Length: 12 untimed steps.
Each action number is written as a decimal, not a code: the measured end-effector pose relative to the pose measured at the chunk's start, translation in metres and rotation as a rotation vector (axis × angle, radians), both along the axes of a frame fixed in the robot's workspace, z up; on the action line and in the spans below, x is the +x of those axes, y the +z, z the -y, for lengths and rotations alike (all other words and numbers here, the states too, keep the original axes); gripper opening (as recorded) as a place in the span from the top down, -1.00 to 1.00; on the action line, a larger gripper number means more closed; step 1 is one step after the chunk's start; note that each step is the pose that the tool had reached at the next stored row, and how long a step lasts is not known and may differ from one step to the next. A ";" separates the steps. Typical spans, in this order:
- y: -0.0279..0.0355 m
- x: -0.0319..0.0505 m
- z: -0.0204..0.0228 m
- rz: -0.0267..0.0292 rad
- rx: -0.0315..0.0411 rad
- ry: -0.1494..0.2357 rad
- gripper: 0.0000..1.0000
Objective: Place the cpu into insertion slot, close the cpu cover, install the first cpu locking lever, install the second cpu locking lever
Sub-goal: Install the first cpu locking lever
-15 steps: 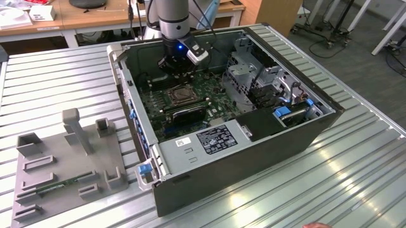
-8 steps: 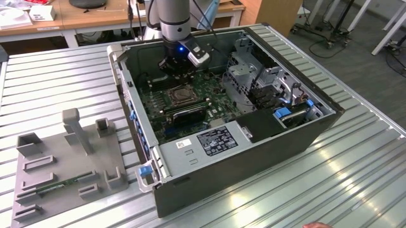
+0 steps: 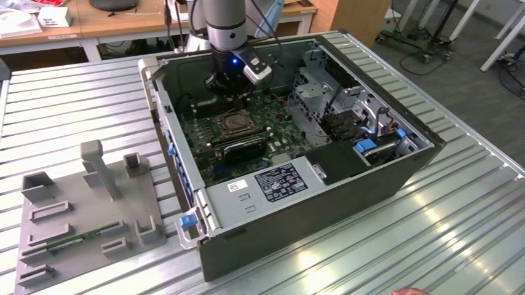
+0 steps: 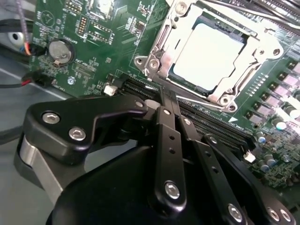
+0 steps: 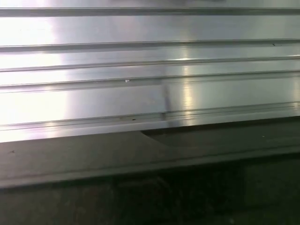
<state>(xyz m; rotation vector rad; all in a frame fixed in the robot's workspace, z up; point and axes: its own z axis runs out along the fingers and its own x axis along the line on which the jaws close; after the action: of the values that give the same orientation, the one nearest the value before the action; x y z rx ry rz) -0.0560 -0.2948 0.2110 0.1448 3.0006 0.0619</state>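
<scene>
The cpu point(image 4: 211, 55), a flat square chip with a pale metal top, lies in the insertion slot point(image 3: 233, 123) on the green board. The cpu cover point(image 4: 165, 44), a silver frame with a large window, lies flat around the chip. In the second wrist view my gripper point(image 4: 168, 96) has its black fingers pressed together with nothing between them. Its tip hangs just beside the socket, over the long black memory slots point(image 4: 211, 124). In the exterior view the gripper point(image 3: 230, 92) is inside the open computer case, just behind the socket.
The case walls point(image 3: 172, 153), a metal drive cage point(image 3: 328, 98) and the power supply point(image 3: 279, 181) hem in the board. A grey fixture block point(image 3: 82, 209) stands on the ribbed metal table point(image 5: 150, 56). A hand point(image 3: 410, 291) shows at the front edge.
</scene>
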 end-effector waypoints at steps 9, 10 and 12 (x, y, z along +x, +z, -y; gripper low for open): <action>0.0061 -0.0025 0.0036 0.0072 0.0005 0.000 0.79; 0.0061 -0.0028 0.0045 0.0076 0.0003 0.000 0.79; 0.0060 -0.0031 0.0047 0.0089 0.0006 0.000 0.79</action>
<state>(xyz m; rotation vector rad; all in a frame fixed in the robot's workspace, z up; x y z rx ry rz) -0.0591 -0.2995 0.2171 0.1444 2.9917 0.0632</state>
